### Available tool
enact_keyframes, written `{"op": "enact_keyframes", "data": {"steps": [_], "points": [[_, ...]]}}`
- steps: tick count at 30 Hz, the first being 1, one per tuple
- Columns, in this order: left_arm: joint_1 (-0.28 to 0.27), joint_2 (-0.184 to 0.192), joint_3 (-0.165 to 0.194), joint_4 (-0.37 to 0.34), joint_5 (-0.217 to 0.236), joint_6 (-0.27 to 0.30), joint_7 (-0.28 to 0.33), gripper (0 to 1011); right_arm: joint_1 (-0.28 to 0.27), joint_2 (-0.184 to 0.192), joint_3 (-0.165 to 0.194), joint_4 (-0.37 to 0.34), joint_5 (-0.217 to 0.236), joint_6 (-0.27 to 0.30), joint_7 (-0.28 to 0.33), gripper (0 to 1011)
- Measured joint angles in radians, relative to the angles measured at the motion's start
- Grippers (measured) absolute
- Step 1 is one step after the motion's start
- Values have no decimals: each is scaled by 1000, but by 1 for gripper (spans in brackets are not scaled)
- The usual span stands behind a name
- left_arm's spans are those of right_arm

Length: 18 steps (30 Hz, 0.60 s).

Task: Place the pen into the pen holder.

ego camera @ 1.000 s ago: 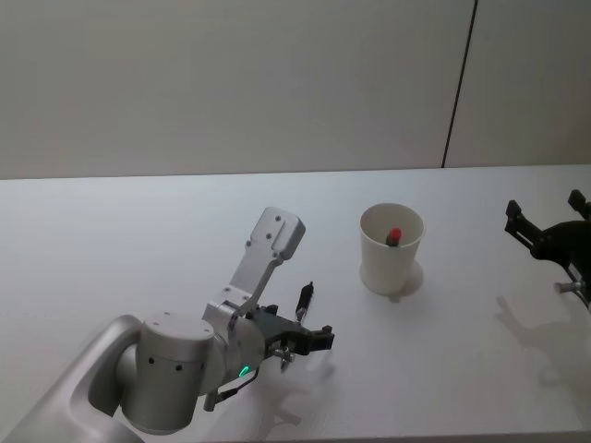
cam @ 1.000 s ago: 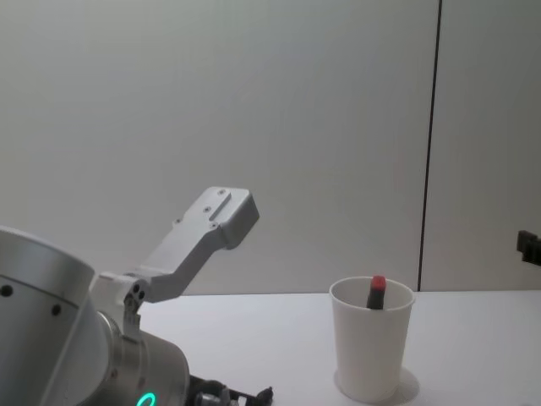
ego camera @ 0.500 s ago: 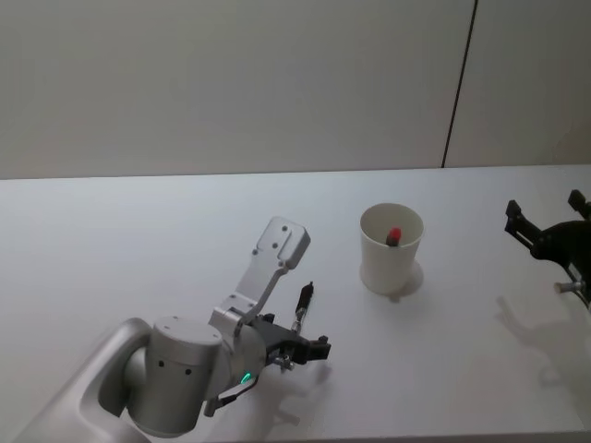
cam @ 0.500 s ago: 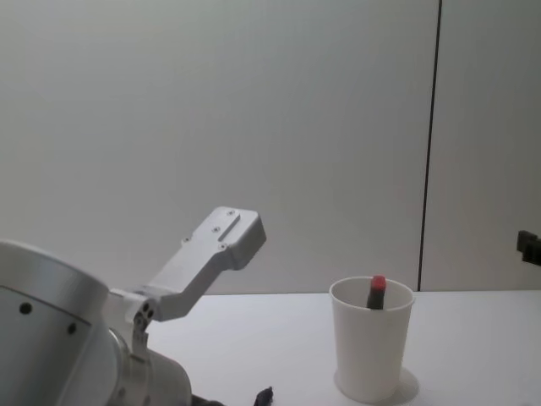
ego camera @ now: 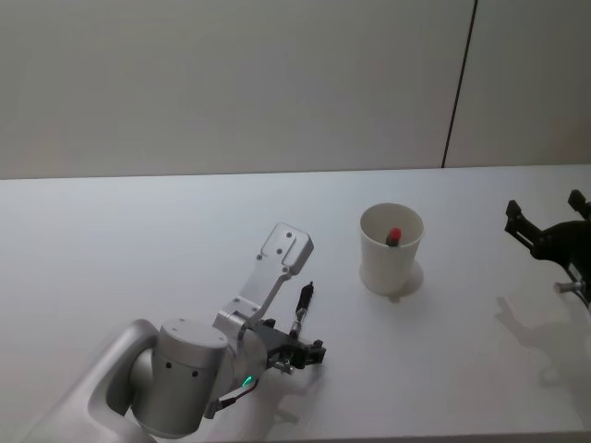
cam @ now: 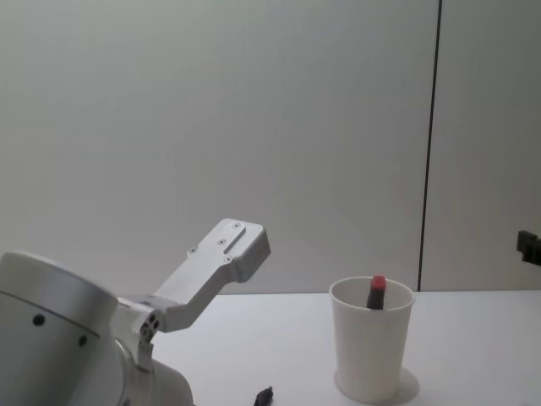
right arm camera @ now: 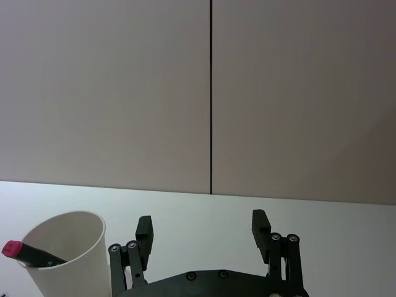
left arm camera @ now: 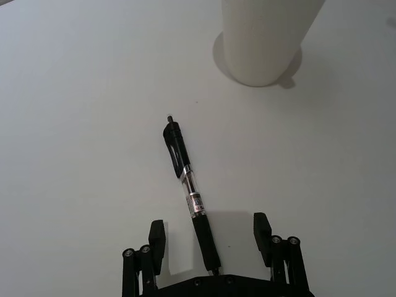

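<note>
Your pen [ego camera: 301,305] lies flat on the table [ego camera: 138,240], not in the cup [ego camera: 391,254]. It sits to the robot's left of the cup and nearer the robot, with bare table between the two. In the left wrist view the pen [left arm camera: 189,192] points its clicker end toward the cup [left arm camera: 266,37].

Your left gripper [ego camera: 300,353] is low over the table at the pen's near end. Its fingers are spread wide and straddle the grip end, one on each side. The left wrist view shows the left gripper [left arm camera: 209,229] with clear gaps between the pen and both fingers [left arm camera: 156,234], so it has hold of nothing.

The cup stands upright on the table, and a red-capped marker [ego camera: 394,235] leans inside it (a different item from your pen). From the chest view the marker [cam: 376,292] pokes its red tip just above the rim of the cup [cam: 372,355].

Your right gripper [ego camera: 545,205] is at the right edge of the head view, well apart from the cup. Its fingers are spread apart and empty; the right wrist view shows the right gripper [right arm camera: 202,221] with the wall between the fingers and the cup [right arm camera: 65,260] off to one side.
</note>
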Motion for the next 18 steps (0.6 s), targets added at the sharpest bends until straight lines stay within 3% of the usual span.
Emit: {"op": "enact_keyframes", "data": {"steps": [7, 9, 12, 18], "points": [[1, -2, -1, 4, 10, 0, 0, 765, 0, 0, 0, 0, 0, 0, 0, 1002], [1, -3, -2, 6, 15, 2, 0, 664, 0, 0, 0, 0, 0, 0, 0, 1002], [1, -3, -3, 8, 18, 4, 0, 604, 0, 0, 0, 0, 0, 0, 0, 1002], [2, -5, -6, 14, 24, 11, 0, 377, 0, 0, 0, 0, 0, 0, 0, 1002]]}}
